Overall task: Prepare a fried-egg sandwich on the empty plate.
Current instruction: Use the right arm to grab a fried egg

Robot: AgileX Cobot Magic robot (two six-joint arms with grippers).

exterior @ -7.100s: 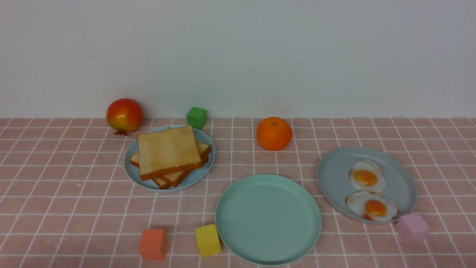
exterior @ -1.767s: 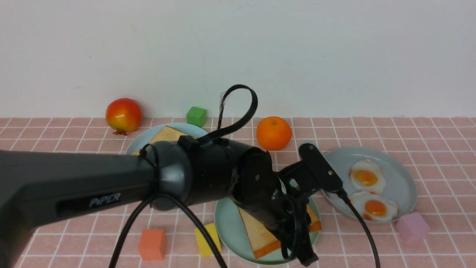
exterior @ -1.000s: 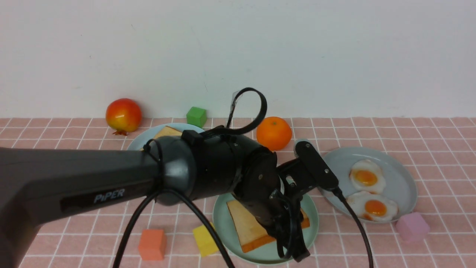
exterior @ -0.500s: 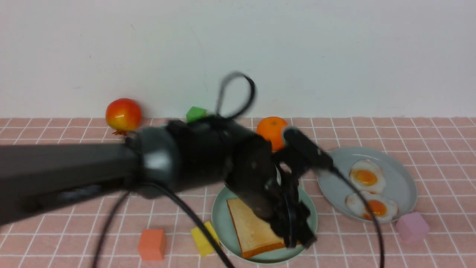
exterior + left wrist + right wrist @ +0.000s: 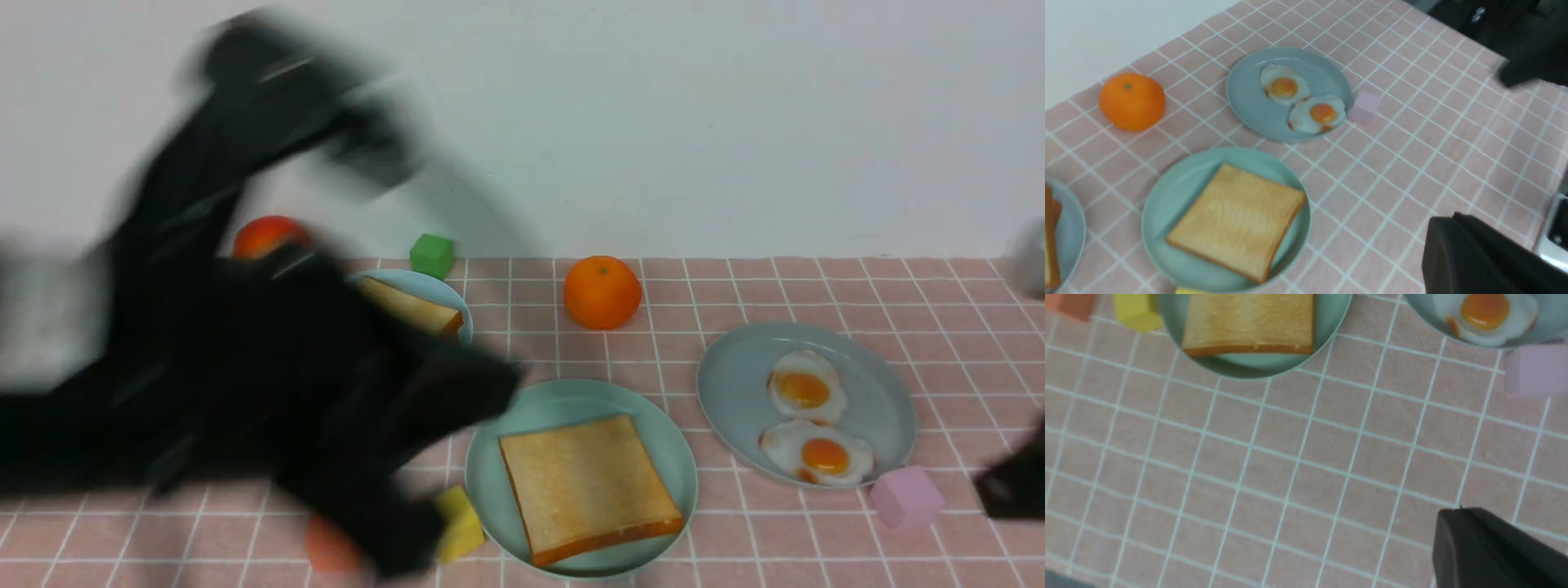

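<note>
One toasted bread slice [image 5: 588,483] lies flat on the mint-green plate [image 5: 571,400], also seen in the left wrist view as bread slice [image 5: 1237,230] on plate [image 5: 1180,179]. Two fried eggs [image 5: 804,388] [image 5: 820,453] rest on the grey-blue plate [image 5: 735,392]. More bread [image 5: 408,306] sits on the pale blue plate, mostly hidden by my blurred left arm [image 5: 245,384]. My left gripper [image 5: 1455,216] is shut on nothing, up and away from the plates. My right gripper [image 5: 1457,512] is shut and empty above the cloth, near the table's right front [image 5: 1012,490].
An orange [image 5: 602,291], a red fruit [image 5: 265,233] and a green cube [image 5: 432,256] stand near the back wall. A yellow cube [image 5: 461,523] touches the mint plate's left. A pink cube [image 5: 902,496] sits beside the egg plate. A red-orange cube [image 5: 326,547] is half hidden.
My left gripper let go of the bread slice on the mint plate, shut, and swung fast up and to the left. The right gripper has appeared at the right edge.
</note>
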